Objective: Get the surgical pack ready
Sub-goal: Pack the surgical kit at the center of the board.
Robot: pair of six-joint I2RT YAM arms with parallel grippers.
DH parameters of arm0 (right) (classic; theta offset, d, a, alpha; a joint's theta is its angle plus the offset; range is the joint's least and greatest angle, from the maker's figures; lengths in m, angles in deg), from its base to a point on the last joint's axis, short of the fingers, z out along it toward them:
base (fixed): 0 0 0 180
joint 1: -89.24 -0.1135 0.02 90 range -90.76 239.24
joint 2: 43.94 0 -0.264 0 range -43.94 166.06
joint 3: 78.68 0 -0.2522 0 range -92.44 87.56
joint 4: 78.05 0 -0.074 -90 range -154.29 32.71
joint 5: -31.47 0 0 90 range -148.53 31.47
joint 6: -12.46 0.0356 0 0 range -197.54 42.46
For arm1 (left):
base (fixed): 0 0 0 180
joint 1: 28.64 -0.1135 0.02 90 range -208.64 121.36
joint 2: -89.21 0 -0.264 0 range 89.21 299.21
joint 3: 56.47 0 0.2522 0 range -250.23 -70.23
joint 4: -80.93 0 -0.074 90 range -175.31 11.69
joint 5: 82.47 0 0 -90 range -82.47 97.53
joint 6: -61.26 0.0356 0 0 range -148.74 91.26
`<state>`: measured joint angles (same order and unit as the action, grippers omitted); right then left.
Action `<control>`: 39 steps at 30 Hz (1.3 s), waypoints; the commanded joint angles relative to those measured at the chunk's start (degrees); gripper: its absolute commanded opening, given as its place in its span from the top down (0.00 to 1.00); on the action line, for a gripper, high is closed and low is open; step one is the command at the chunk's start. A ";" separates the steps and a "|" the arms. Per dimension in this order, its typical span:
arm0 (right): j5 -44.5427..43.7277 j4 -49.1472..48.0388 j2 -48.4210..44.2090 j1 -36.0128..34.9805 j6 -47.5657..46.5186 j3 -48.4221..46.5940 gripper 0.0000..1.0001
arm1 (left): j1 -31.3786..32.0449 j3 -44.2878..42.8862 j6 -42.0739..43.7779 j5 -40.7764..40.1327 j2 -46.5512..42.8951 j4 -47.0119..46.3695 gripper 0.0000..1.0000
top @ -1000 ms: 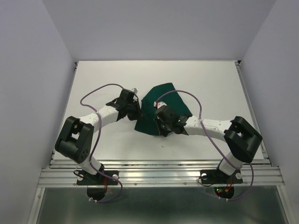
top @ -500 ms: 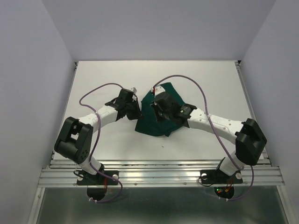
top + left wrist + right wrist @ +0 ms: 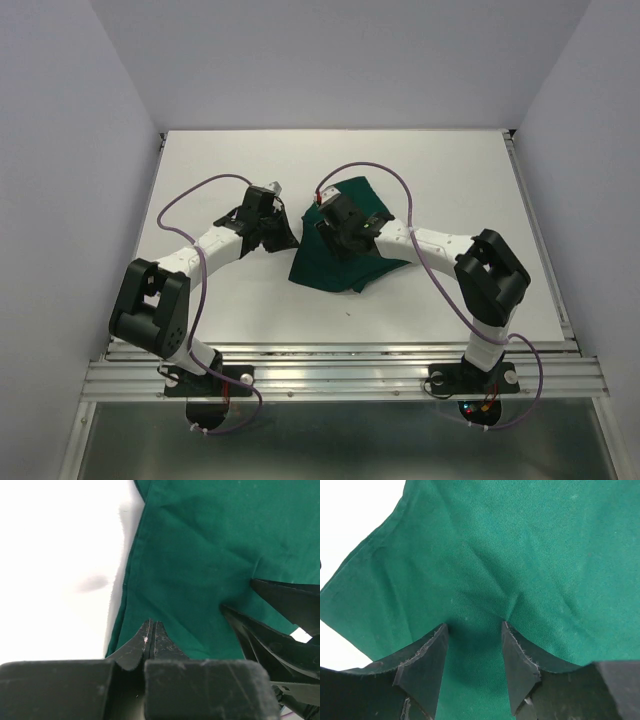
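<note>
Shut at drape [image 3: 325, 265] edge, left claw [image 3: 151, 626]; right claw [image 3: 474, 626] spread atop drape.

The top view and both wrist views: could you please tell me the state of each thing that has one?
Green drape: folded over and creased, lying on the table, not spread flat.
Left hand: shut, tips at the drape's left edge; the views do not show whether cloth is pinched.
Right hand: open, fingers down on the drape with a pucker of cloth between them.
</note>
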<state>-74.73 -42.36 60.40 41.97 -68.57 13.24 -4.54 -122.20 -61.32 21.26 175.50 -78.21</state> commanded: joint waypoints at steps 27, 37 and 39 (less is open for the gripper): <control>10.12 -5.92 1.32 2.52 3.85 -1.01 0.99 | 0.07 2.74 0.85 7.52 3.10 -5.94 1.00; 14.27 -9.36 -4.22 4.11 9.13 0.41 0.99 | 2.36 2.83 -0.38 8.50 5.82 -8.50 1.00; 14.97 -9.80 -4.40 4.11 9.66 0.67 0.99 | 2.44 2.57 -0.38 8.67 6.27 -8.85 1.00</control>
<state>-64.09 -45.94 59.78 46.32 -62.78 13.61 -2.42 -119.40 -61.47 28.67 181.37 -84.27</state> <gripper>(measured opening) 0.207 0.025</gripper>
